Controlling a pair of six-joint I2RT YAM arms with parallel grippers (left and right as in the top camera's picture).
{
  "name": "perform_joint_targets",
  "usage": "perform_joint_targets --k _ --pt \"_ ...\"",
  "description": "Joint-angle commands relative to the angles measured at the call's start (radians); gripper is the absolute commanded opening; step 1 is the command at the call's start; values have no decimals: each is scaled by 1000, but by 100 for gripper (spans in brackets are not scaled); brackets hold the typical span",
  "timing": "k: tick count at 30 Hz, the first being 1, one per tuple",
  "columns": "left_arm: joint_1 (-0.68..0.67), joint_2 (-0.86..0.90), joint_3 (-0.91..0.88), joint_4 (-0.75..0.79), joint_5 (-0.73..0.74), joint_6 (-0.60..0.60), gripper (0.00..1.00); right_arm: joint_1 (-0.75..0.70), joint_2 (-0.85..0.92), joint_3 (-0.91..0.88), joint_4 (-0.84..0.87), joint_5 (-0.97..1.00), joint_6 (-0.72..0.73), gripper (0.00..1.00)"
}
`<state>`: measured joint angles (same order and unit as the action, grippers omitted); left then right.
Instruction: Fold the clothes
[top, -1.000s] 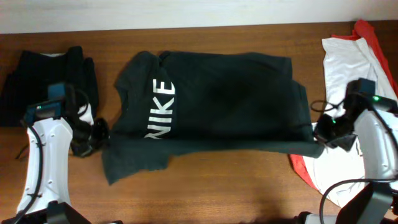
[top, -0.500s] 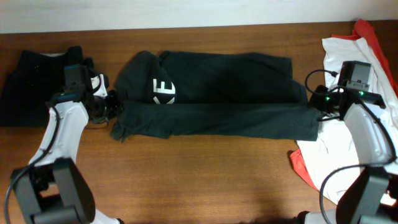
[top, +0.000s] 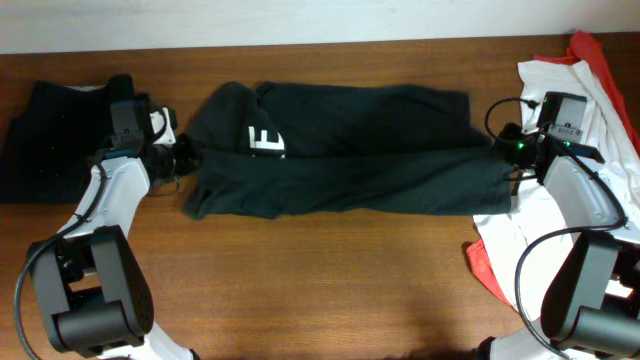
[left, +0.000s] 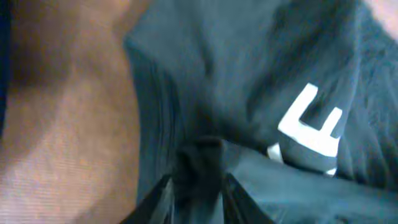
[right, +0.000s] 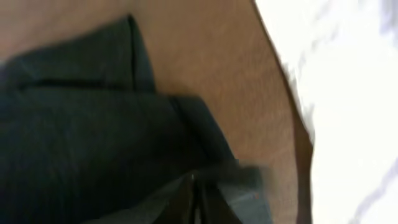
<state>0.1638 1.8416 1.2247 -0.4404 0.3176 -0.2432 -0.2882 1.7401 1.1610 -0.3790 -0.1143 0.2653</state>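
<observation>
A dark green Nike T-shirt (top: 350, 150) lies across the table's middle, its near half folded up over the far half so only the white letter E (top: 264, 140) shows. My left gripper (top: 185, 160) is opening at the shirt's left edge (left: 199, 162). My right gripper (top: 505, 150) is starting to open at the shirt's right edge (right: 205, 171). Both are at the folded layer low over the shirt.
A folded black garment (top: 60, 135) lies at the far left. A pile of white cloth (top: 560, 100) and red cloth (top: 600, 55) lies at the right edge, with red cloth also near the front right (top: 482, 262).
Both grippers have carried the shirt's near edge away from me, over the far half. The fold now covers most of the NIKE lettering.
</observation>
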Motion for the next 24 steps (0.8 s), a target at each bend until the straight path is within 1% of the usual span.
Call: perform_joint_targets --k 1,2,4,6,7,8,11,13,15,17,19,20,21,24 --pt "1 8 1 42 2 -3 72 1 16 2 1 8 4 56" --pt "2 8 1 46 2 -3 75 1 16 2 -8 9 4 67" --pt "3 5 5 39 31 3 75 1 16 2 -40 13 4 68" --pt "2 -3 5 19 95 23 75 1 16 2 -86 13 4 70" --pt "-1 -9 5 -8 124 35 75 1 16 2 -126 13 4 70" --pt "-5 -13 5 -61 117 35 75 1 16 2 -181 13 4 70" --pt "-19 -8 1 -182 18 35 75 1 23 -3 -281 13 4 66" --pt "-33 -8 -18 -219 -72 35 75 1 29 -27 -292 13 4 60" --pt "-39 -8 -51 -223 -126 35 75 1 34 -61 -282 13 0 59" --pt "-39 -8 -89 -220 -144 35 75 1 35 -90 -262 13 1 54" --pt "-39 -8 -120 -219 -172 35 75 1 35 -117 -234 15 1 45" --pt "-39 -8 -129 -219 -189 35 75 1 35 -130 -223 18 1 34" --pt "-39 -8 -136 -220 -211 35 75 1 35 -143 -214 21 1 25" --pt "-37 -8 -138 -224 -251 35 75 1 36 -168 -207 51 1 4"
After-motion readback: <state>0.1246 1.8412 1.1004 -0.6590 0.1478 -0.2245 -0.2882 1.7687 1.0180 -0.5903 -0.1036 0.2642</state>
